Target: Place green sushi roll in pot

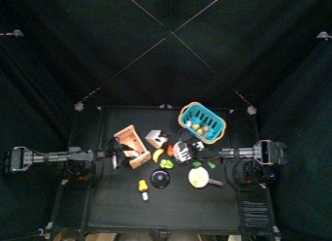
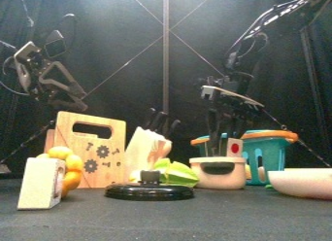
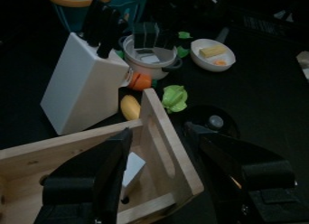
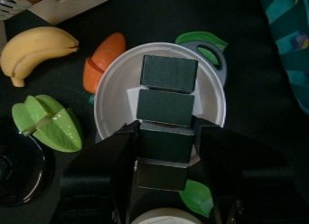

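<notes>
Nearest to me in the front view, a black lid [image 2: 149, 190] lies flat on the table [image 2: 247, 218], with a white bowl [image 2: 306, 182] at the right edge and a cream-coloured block [image 2: 41, 181] at the left. Just behind sit a green wedge [image 2: 180, 172], the pot [image 2: 218, 172], a wooden rack [image 2: 88, 148] with gear shapes printed on its face, and a teal basket [image 2: 270, 153].

My right pincer [image 4: 163, 151] hangs straight down over the pot [image 4: 208, 88]. It is pinching the green sushi roll [image 4: 163, 144], the piece nearest the wrist camera. I count four green rolls in a row in that pot; the other three [image 4: 169, 72] [image 4: 164, 107] lie free. Around the pot I see one banana [image 4: 39, 51], one carrot [image 4: 101, 61] and some green pieces [image 4: 201, 49].

My left pincer [image 3: 163, 169] hovers, spread, above the rack's top edge. Beyond it stands one white knife block [image 3: 82, 72].

I can read no writing anywhere.
</notes>
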Robot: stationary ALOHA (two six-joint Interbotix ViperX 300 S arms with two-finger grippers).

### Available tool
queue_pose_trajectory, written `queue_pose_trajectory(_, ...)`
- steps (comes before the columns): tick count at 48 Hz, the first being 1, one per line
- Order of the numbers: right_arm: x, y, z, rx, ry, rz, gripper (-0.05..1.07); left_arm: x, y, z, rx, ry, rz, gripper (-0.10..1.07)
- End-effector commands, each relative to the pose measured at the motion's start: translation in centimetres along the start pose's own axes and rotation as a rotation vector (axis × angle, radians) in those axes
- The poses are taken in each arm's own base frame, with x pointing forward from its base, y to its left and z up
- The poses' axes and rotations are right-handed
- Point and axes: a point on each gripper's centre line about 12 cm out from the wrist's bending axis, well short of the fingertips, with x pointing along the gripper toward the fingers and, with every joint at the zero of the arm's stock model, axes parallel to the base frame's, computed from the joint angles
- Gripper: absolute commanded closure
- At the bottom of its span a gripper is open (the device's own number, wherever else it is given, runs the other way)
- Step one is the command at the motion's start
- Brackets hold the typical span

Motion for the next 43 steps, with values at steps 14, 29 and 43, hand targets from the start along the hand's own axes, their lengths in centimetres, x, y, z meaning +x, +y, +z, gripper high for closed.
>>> queue_pose_trajectory(14, -0.08, 0.52, 0.95, 0.008, -0.021, 0.019, 0.22, 0.08, 0.02, 0.39, 0.0, -0.011, 0.001, 0.1)
queue_pose_trajectory(29, -0.25, 0.75, 1.27, 0.001, -0.035, 0.025, 0.13, 0.07, 0.02, 0.34, 0.001, -0.011, 0.0, 0.1)
queue_pose_trajectory(43, -0.33, 0.9, 1.29, 0.0, -0.037, 0.028, 0.13, 0.07, 0.03, 0.33, -0.001, -0.009, 0.001, 0.1)
